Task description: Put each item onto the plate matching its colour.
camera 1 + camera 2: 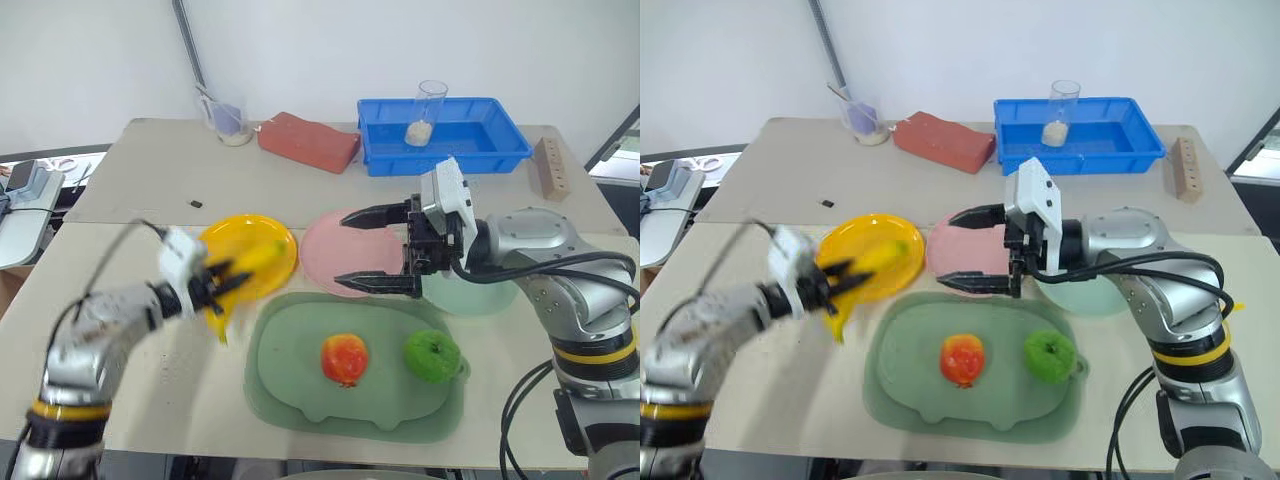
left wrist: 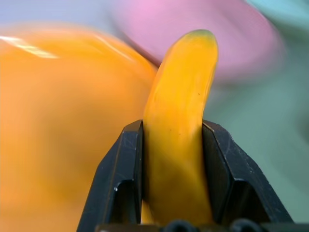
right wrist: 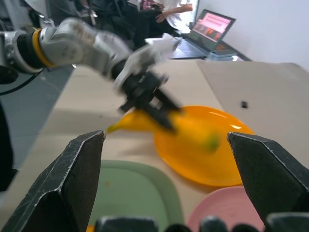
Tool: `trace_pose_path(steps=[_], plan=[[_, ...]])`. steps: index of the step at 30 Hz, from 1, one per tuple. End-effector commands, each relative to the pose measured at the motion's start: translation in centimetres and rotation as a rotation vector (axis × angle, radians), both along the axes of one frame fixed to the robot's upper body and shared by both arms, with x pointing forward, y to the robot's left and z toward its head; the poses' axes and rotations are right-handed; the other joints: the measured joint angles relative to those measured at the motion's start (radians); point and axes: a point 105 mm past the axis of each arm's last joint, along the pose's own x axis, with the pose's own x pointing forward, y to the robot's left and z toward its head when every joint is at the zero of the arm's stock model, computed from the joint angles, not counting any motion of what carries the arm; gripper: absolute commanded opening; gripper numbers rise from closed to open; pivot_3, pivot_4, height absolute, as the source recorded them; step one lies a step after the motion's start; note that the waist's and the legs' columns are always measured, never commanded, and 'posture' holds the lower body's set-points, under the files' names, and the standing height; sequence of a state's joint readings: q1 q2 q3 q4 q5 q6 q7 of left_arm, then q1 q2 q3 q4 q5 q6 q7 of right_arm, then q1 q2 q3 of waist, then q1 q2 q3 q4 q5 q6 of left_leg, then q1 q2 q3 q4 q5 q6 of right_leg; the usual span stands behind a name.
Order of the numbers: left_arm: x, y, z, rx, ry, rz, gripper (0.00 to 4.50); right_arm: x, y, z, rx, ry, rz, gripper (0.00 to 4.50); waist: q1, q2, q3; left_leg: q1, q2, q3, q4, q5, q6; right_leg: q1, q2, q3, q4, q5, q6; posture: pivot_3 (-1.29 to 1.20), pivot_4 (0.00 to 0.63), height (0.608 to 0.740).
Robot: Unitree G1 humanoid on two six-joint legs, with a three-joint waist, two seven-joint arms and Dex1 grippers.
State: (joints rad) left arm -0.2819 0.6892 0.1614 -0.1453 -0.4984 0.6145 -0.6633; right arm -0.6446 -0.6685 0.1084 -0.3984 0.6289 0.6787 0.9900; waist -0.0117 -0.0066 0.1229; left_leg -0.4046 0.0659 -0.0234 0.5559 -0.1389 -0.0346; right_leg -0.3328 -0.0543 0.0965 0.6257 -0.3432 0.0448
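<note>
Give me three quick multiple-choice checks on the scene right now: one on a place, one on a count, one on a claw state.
1. Where are the two apples?
A. on the big green tray
B. in the blue bin
C. on the pink plate

2. How many round plates are out?
A. two
B. three
C. four

3. The left claw is:
A. open
B. shut on nothing
C. shut on the banana

Answers:
1 A: red apple and green apple sit on the tray.
2 B: yellow plate, pink plate, mint plate.
3 C: left claw clamps the banana.

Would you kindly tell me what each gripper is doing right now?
Left gripper: shut on the long curved yellow plastic banana.
Right gripper: open, holding nothing.
</note>
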Motion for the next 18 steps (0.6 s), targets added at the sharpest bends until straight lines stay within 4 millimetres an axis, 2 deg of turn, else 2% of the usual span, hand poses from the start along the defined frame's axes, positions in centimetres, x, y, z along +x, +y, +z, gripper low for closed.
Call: trace_pose_path(steps=[1,4,9,11,12,16,18], plan=[[2.7,2.3,0.1,0.005,-0.018,0.143,1.19,1.0,0.7,1.1,0.021,-0.070,-0.051,4.50,-0.001,0.000,0.000,-0.001,0.000,0.000,0.000,0.000,0.000,0.000,0.000,0.000,0.000,0.000,0.000,0.00,0.150,0.740],[4.3,1.8,-0.7,0.012,0.001,0.138,1.19,1.6,1.4,1.4,0.030,-0.071,-0.077,4.50,-0.003,0.000,0.000,-0.001,0.000,0.000,-0.001,0.000,0.000,0.000,0.001,0.000,0.003,0.000,0.000,0.00,0.150,0.740],[5.3,1.0,-2.0,0.024,0.018,0.107,1.19,1.9,1.5,1.1,0.011,-0.073,-0.090,4.50,-0.001,0.000,0.000,-0.001,0.002,-0.001,-0.001,0.000,0.000,0.000,0.003,0.000,0.005,0.000,0.000,0.00,0.150,0.740],[5.5,0.9,-2.0,0.011,0.014,0.093,2.21,2.0,1.3,1.0,0.005,-0.074,-0.103,4.50,-0.001,0.000,0.000,-0.001,0.002,-0.001,0.000,0.000,0.000,-0.001,0.003,0.000,0.005,0.000,0.000,0.00,0.150,0.740],[5.5,0.8,-1.9,0.005,0.013,0.083,2.46,2.2,1.1,1.0,0.002,-0.074,-0.112,4.50,0.000,0.000,0.000,-0.001,0.002,-0.001,0.000,0.000,0.000,-0.001,0.003,0.000,0.005,0.000,0.000,0.00,0.150,0.740],[5.2,0.9,-0.4,0.009,-0.015,0.050,4.36,2.5,0.4,0.8,-0.005,-0.072,-0.146,4.50,-0.001,0.000,0.000,-0.001,0.002,-0.001,0.000,0.000,0.000,0.000,0.003,0.000,0.005,0.000,0.000,0.00,0.150,0.740],[4.9,1.1,0.5,0.020,-0.035,0.028,4.44,2.5,0.0,0.8,-0.007,-0.070,-0.159,4.50,-0.001,0.000,0.000,-0.002,0.002,-0.001,0.000,0.000,0.000,0.000,0.003,0.000,0.005,0.000,0.000,0.00,0.150,0.740]])
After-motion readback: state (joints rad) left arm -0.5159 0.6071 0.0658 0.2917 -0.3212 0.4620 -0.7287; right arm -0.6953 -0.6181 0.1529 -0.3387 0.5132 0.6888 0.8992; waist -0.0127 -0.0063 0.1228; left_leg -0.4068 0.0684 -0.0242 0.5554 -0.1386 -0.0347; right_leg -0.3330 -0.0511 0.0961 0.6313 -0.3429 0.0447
